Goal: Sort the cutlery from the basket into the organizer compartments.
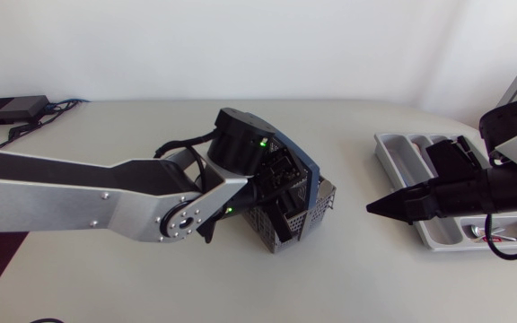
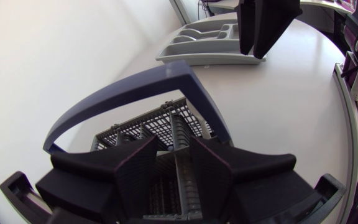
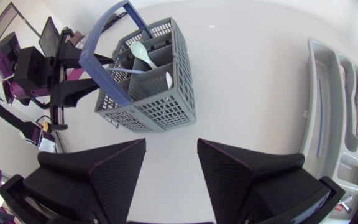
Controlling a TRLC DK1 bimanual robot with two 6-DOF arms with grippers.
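Note:
The grey mesh basket [image 1: 319, 203] with a blue handle [image 1: 300, 163] stands mid-table. My left gripper [image 1: 281, 199] is above it, open. Its fingers [image 2: 143, 171] have nothing between them. The right wrist view shows a pale green spoon [image 3: 142, 52], a white spoon [image 3: 167, 78] and a blue-handled piece [image 3: 128, 71] in the basket [image 3: 160, 106]. The grey organizer [image 1: 389, 149] lies at the right. My right gripper [image 1: 375, 206] hangs open and empty over bare table between basket and organizer [image 3: 337, 93]. It also shows ahead of my left gripper [image 2: 257, 50].
A black box [image 1: 11, 109] with cables lies at the back left edge. A small red and white item [image 1: 494, 235] rests in the organizer's near compartment. Bare tabletop stretches in front of the basket.

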